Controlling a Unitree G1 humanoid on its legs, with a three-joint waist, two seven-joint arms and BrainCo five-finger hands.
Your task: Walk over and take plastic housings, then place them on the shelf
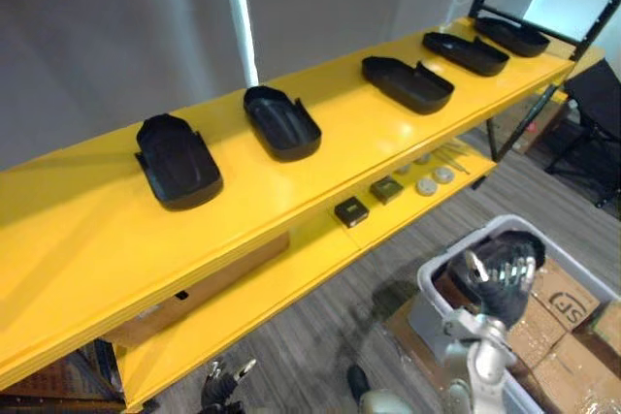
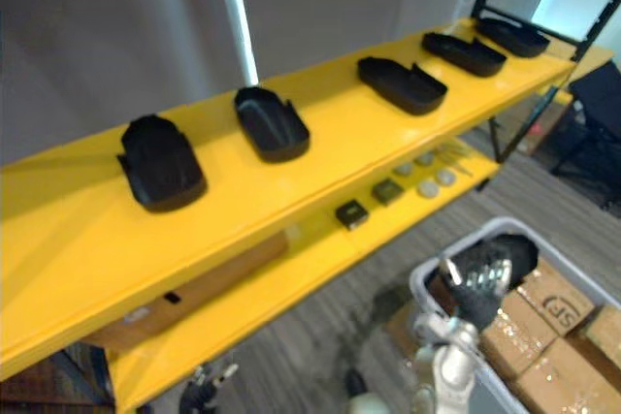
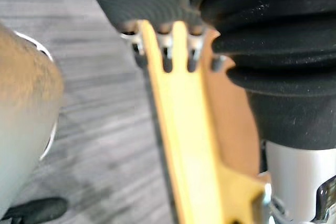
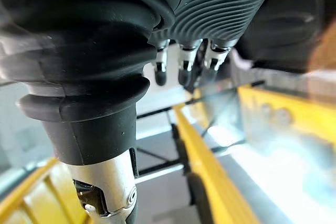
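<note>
Several black plastic housings lie in a row on the yellow top shelf (image 1: 87,239), from the nearest one (image 1: 178,160) past a second (image 1: 281,123) and a third (image 1: 408,84) to the far end (image 1: 512,36). My right hand (image 1: 500,273) is low at the right, over a grey bin (image 1: 432,283). Its fingers are spread at another black housing (image 2: 514,254), which also appears dark past the fingers (image 4: 184,64) in the right wrist view. My left hand (image 1: 225,380) hangs low by the lower shelf with relaxed fingers and holds nothing.
The lower yellow shelf (image 1: 291,288) carries two small dark square parts (image 1: 351,210) and round discs (image 1: 434,179). Cardboard boxes (image 1: 563,307) sit in the bin, and another box (image 1: 194,293) is under the shelf. A black rack frame (image 1: 543,84) stands at the right.
</note>
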